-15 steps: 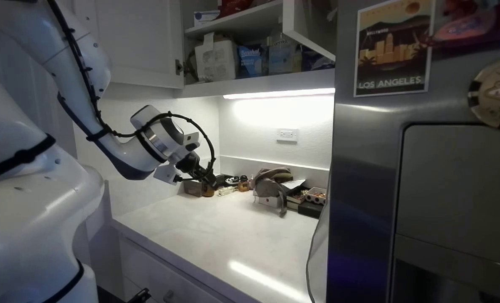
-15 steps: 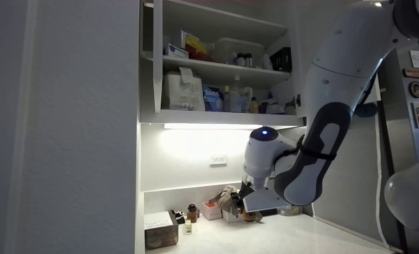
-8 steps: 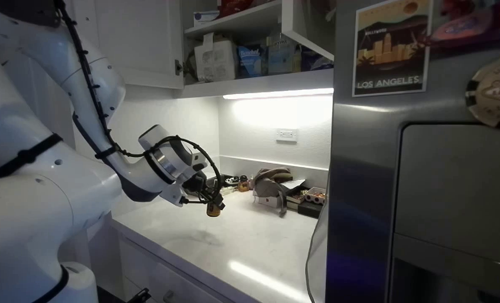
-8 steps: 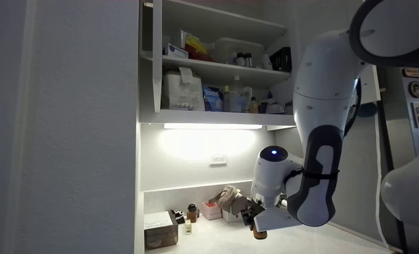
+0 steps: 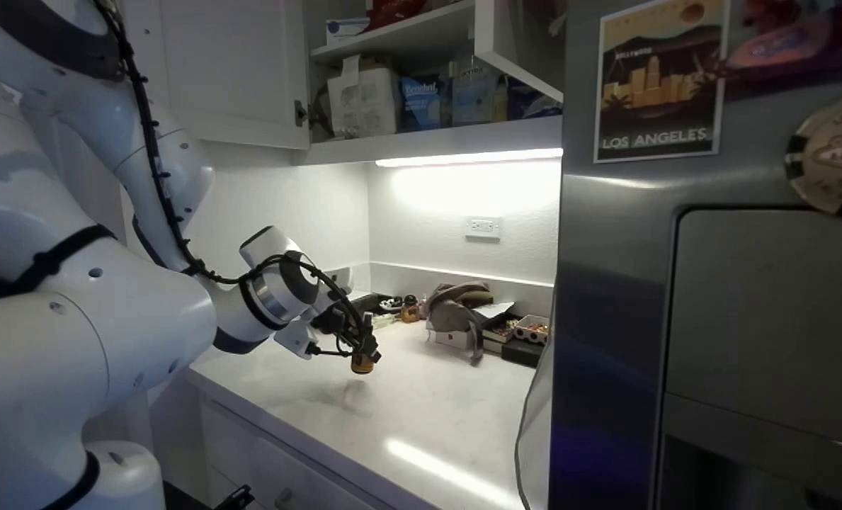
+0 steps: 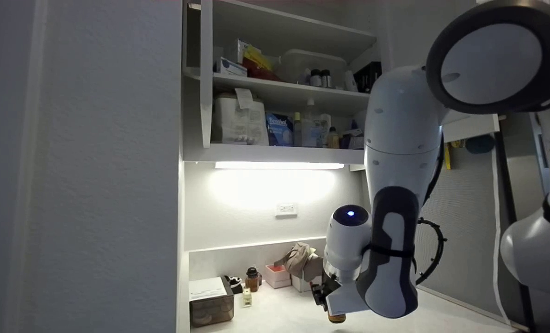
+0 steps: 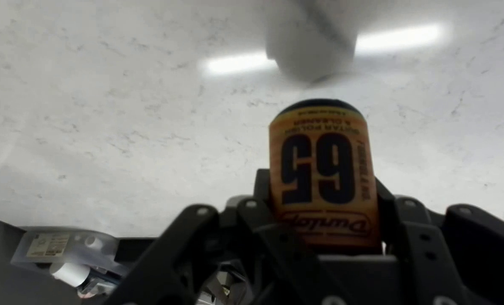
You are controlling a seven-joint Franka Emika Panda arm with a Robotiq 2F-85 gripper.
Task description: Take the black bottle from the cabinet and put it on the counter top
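The black two-fingered gripper point(image 7: 321, 186) is holding a small dark bottle point(image 7: 324, 163) with an orange "65" Dunlop label. The jaws are standing apart by the bottle's width only, pressing on opposite sides. In both exterior views, the bottle is hanging base downward just above the glossy white, grey-flecked counter point(image 5: 428, 411).

Cab. point(image 6: 275, 152) over ctr top point(image 5: 435, 404), wall outlet point(image 6: 287, 210) btwn; btl. point(image 7: 321, 148) in gripper point(image 7: 321, 186), above ctr top.
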